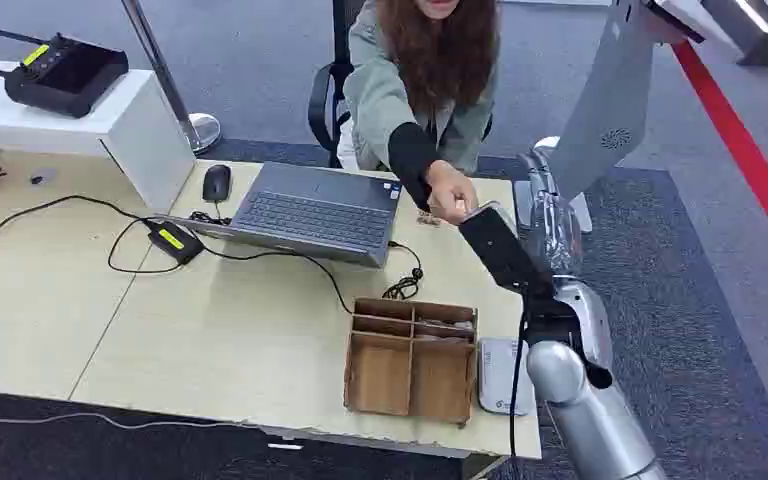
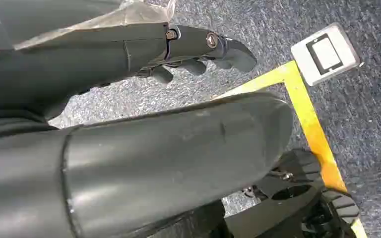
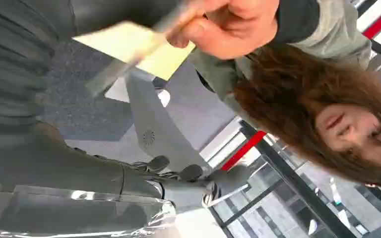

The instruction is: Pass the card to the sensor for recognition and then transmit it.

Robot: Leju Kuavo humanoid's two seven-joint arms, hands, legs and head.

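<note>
Beige worktop [image 1: 210, 340] below, the right robot hand [image 3: 188, 181], fingers apart and empty, takes the card [image 3: 139, 49] from a person's hand [image 1: 450, 195]; a loose pinch risks dropping it.

A person's hand [image 1: 450, 191] is reaching in beside the right hand [image 1: 545, 225], with the laptop [image 1: 310, 212] and compartment box [image 1: 412, 357] crowding the table [image 1: 210, 330] below.

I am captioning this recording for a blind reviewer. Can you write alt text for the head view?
A seated person's hand reaches across a pale wooden table and meets the robot's raised right hand at a card. On the table sit an open laptop, a mouse, cables, a compartmented wooden box and a small white device.
</note>
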